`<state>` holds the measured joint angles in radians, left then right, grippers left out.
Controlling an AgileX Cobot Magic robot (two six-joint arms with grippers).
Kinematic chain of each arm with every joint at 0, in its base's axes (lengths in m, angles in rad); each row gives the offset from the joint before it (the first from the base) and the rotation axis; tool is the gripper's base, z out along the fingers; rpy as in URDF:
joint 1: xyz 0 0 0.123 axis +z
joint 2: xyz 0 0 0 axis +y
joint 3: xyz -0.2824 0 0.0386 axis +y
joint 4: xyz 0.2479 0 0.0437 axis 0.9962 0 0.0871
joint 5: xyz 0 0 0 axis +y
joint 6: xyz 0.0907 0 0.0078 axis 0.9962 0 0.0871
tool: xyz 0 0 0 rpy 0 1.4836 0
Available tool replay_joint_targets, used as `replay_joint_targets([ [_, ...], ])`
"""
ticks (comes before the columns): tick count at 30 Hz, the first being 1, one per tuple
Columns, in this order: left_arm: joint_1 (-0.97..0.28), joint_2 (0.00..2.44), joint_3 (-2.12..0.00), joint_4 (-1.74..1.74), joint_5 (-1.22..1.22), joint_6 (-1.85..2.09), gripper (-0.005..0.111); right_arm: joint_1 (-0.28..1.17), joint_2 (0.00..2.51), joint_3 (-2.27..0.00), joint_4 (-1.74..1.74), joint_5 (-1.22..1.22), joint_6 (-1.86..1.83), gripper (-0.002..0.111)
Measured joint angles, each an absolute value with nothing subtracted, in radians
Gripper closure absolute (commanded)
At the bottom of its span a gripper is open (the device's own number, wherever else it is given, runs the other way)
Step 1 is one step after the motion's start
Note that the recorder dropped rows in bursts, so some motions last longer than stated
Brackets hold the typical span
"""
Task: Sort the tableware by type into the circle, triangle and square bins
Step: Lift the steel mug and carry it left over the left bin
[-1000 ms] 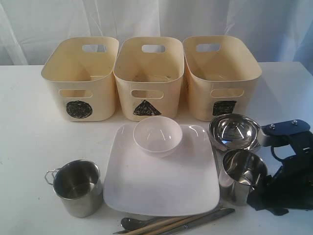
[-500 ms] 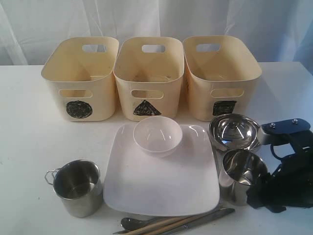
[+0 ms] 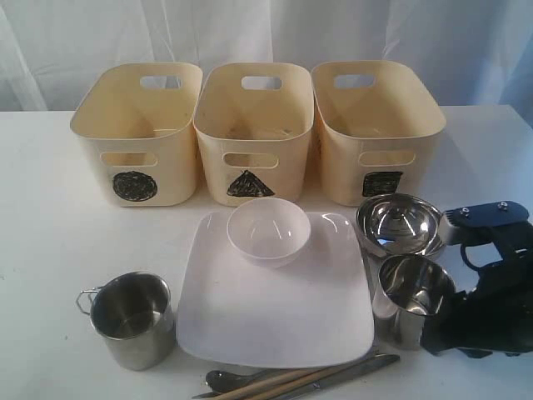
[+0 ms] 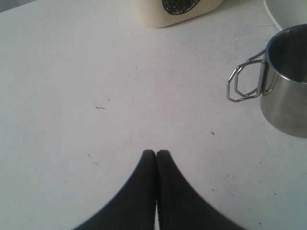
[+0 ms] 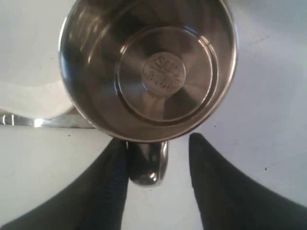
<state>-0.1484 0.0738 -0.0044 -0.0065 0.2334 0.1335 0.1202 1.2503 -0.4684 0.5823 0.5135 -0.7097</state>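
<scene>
Cream bins stand in a row at the back of the white table (image 3: 50, 250), their walls close together; the circle bin (image 3: 137, 133) is on the left, the triangle bin (image 3: 254, 125) in the middle and the square bin (image 3: 379, 125) on the right. Far left, the left gripper (image 4: 156, 153) hangs over bare table with its jaws pressed together and nothing between them; the left mug (image 3: 132, 320) stands upright near it, in front of the circle bin, wire handle pointing left. The plate (image 3: 275, 317) lies flat in front of the triangle bin; the white bowl (image 3: 269, 231) sits upright on its back edge. The spoon (image 3: 223, 380), chopsticks (image 3: 275, 383) and knife (image 3: 350, 368) lie bunched along its front edge, partly cut off by the frame. The steel bowl (image 3: 400, 225) rests in front of the square bin; the right mug (image 3: 412, 296) stands upright just in front of it, beside the plate's right edge. The right gripper (image 5: 156, 143) sits low at that mug's right side, jaws partway apart and straddling its handle; one finger lies against the handle, the other stands clear, so nothing is clamped.
</scene>
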Motion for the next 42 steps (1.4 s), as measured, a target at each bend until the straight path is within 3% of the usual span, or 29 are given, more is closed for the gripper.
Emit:
replay_joint_targets([
  [10,-0.148,0.074,-0.004,-0.007,0.233,0.133,0.107,0.120,1.250,-0.468,0.587,0.519,-0.711,0.108],
  [32,-0.148,0.074,-0.004,-0.007,0.233,0.133,0.107,0.120,1.010,-0.648,0.586,0.620,-0.716,0.108],
  [37,-0.148,0.074,-0.004,-0.007,0.233,0.133,0.107,0.120,1.029,-0.705,0.740,0.570,-0.811,0.108],
  [42,-0.148,0.074,-0.004,-0.007,0.233,0.133,0.107,0.127,1.179,-0.768,1.159,0.578,-1.182,0.108],
])
